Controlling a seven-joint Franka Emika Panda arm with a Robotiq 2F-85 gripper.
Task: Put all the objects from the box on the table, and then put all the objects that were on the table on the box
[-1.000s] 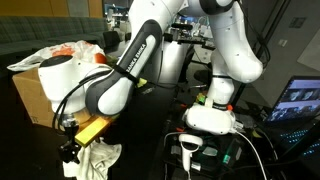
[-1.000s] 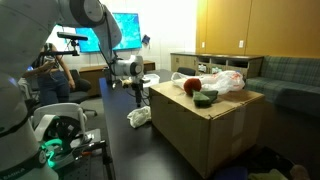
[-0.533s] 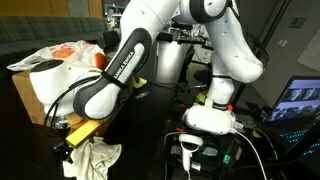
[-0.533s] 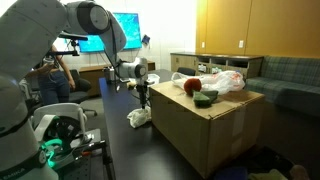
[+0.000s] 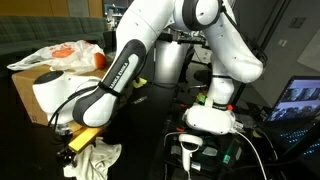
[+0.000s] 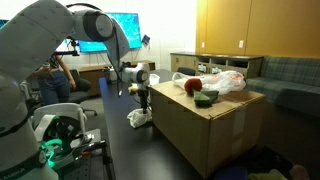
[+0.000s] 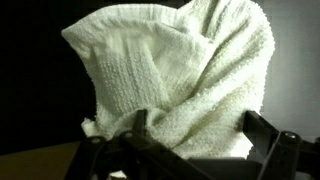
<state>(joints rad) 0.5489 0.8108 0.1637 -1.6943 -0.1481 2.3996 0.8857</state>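
End effector [image 7: 195,128]: jaws apart, nothing clamped. White towel [image 7: 180,70] lies just ahead on the surface [image 6: 108,140]. Over the last 1 s the end effector has come down closer to it, so a grasp looks near. Beside it, the box [image 6: 200,130] top carries a white bag [image 6: 226,80], a red item [image 6: 190,86] and a green item [image 6: 205,98], apparently not unloaded.

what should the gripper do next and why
Probably close on the white towel, perhaps after easing down a touch: the open gripper straddles it on the dark table, and it has to go onto the cardboard box.
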